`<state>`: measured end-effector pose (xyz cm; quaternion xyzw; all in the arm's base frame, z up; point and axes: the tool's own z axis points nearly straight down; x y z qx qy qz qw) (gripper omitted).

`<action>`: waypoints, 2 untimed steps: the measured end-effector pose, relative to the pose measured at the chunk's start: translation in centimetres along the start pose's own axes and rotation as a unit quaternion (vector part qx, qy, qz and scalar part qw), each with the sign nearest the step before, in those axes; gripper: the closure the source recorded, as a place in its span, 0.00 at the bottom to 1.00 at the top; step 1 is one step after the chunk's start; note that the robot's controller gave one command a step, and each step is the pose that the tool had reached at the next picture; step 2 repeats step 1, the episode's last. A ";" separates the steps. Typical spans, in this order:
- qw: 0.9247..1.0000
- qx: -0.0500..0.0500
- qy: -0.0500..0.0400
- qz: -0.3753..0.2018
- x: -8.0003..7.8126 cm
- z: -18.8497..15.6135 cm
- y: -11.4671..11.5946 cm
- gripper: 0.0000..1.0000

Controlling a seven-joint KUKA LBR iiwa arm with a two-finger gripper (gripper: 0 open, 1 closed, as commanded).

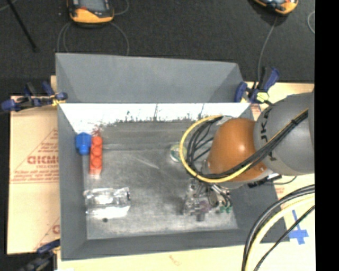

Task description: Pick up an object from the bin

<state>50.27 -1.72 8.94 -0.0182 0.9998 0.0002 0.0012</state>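
1. The scuffed grey metal bin point(153, 180) has a dull, scratched bottom. Its back wall has a pale strip speckled with dark marks.
2. Behind the bin is a dark carpet-like floor point(159, 32), where two orange and black gadgets point(90, 10) sit at the far edge with thin cables trailing off them.
3. The grey arm point(288, 140) comes in from the right, with an orange dome-shaped cover point(235, 145) at the wrist and yellow and black cables point(185, 143) looped around it.
4. There's dark lettering on the arm, but the cables cross it and I can't read it.
5. The claw point(203, 205) is down low over the right front part of the bin floor. Honestly can't tell if it's clenched or released, or whether it's grasping anything.
6. Closest thing to it is a small pale greenish round object point(175, 153), just beside the cable loop, mid-bin.
7. Well apart on the left, a blue plastic cap-shaped cylinder point(82, 143) touches an orange-red ribbed plastic tube point(96, 155).
8. A clear crinkly plastic packet point(107, 201) lies near the left front corner.
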 end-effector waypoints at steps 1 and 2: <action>0.996 0.001 -0.005 -0.093 0.3 -18.0 0.0 1.00; 0.996 0.001 -0.005 -0.093 0.3 -18.0 0.0 1.00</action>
